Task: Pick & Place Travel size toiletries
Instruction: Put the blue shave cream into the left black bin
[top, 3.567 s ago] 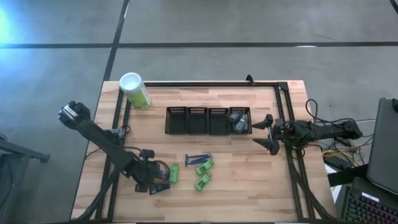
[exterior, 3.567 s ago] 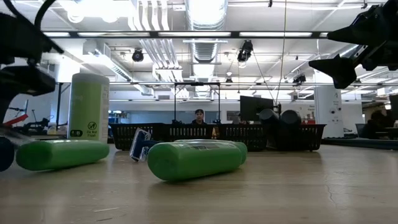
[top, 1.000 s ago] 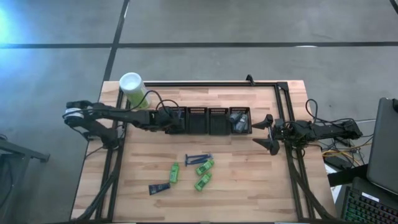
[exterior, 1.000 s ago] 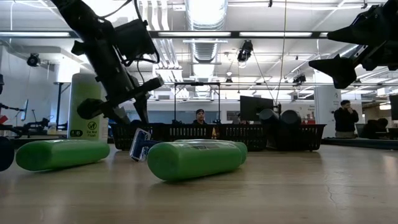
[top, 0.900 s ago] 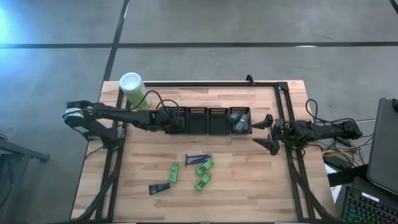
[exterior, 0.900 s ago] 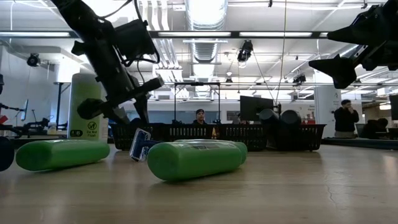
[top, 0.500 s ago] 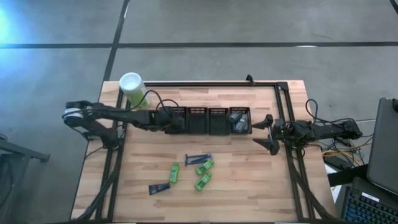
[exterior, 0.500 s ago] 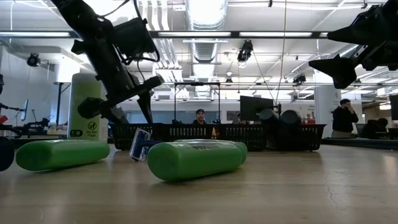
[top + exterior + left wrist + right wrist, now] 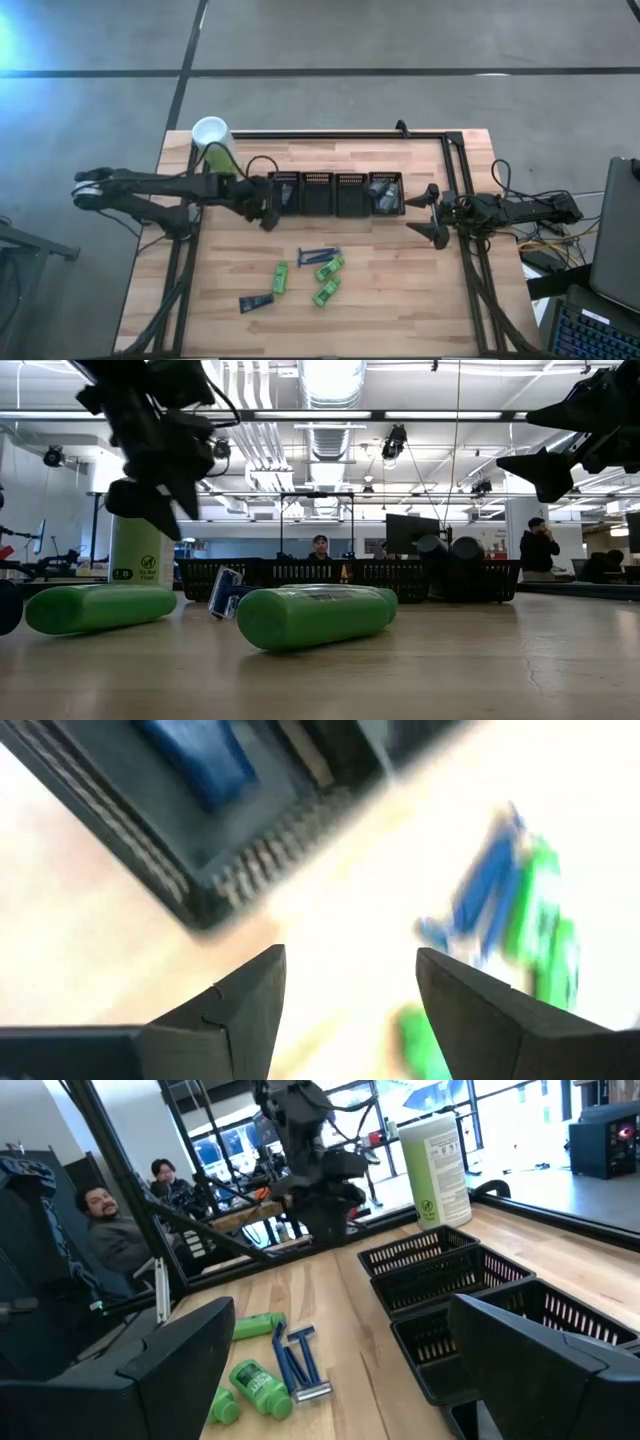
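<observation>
Jaws of left gripper [image 9: 268, 214] parted, empty; navy tube [image 9: 198, 760] lies in bin [image 9: 150, 850].

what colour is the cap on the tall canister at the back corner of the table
White. The canister has a pale green body under that cap, clearest in the high view.

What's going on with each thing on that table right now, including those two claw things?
Left gripper: open, empty, beside the leftmost bin.
Right gripper: open, empty, raised at the table's right side.
Leftmost bin: holds a blue item.
Rightmost bin: holds grey bottles.
Green tubes: lying loose on the wood.
Blue razors: lying flat beside the tubes.
Navy tube: lying near the front edge.
Canister: upright, capped.
</observation>
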